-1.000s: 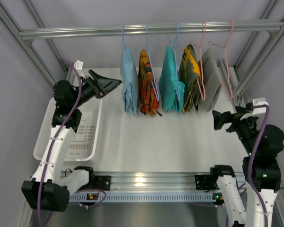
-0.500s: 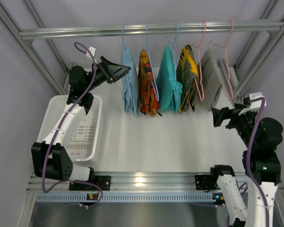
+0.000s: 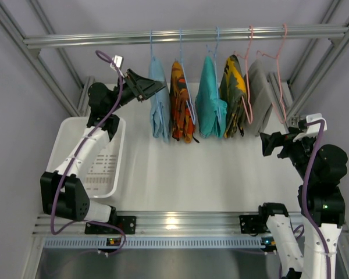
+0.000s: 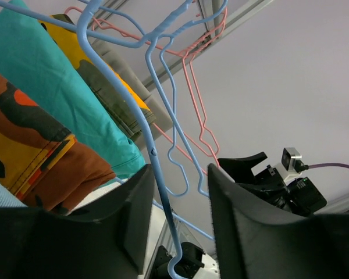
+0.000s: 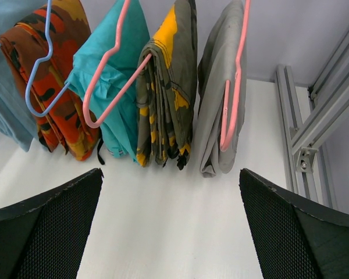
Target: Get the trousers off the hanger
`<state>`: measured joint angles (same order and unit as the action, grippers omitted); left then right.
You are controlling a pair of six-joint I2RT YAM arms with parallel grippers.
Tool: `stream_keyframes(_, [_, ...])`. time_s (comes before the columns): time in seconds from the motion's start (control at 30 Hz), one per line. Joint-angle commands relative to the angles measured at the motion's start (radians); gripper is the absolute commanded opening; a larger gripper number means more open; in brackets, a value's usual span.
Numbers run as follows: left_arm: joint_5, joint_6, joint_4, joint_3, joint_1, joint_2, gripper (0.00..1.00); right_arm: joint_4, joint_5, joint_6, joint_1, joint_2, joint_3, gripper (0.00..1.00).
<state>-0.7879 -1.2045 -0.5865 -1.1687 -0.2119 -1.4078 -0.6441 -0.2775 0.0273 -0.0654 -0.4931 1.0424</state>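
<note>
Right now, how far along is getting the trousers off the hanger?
Done: nothing is off; the trousers hang on the hanger from the rail. In hand: the left gripper is up beside them, the hanger wire between its open jaws. Left: grip and pull the trousers free. The right gripper sits open, apart.

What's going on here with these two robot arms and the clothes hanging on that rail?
The left gripper is raised beside the plain light sky-blue folded trousers, which hang on a thin light blue wire hanger at the left end of the row of clothes on the metal rail. Its jaws are open with blue hanger wire between them, and nothing is gripped yet. The right gripper is open too and hangs apart at the table's right side.
</note>
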Motion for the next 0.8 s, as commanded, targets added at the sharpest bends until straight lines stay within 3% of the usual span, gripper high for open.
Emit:
stream_keyframes(0.0, [0.01,-0.029,-0.087,-0.034,-0.003,0.0,0.42,0.014,-0.002,0.013,0.01,-0.01,0.027,0.99])
stream_keyframes(0.27, [0.01,-0.093,-0.095,-0.065,-0.003,-0.019,0.18,0.012,-0.04,-0.02,0.01,-0.018,0.048,0.99])
stream_keyframes(0.4, [0.016,-0.101,-0.096,-0.1,-0.001,-0.01,0.0,0.006,-0.054,-0.01,0.01,-0.019,0.042,1.0])
stream_keyframes(0.77, [0.021,0.065,-0.001,-0.24,-0.001,0.061,0.0,0.023,-0.095,-0.02,0.01,-0.021,0.045,0.99])
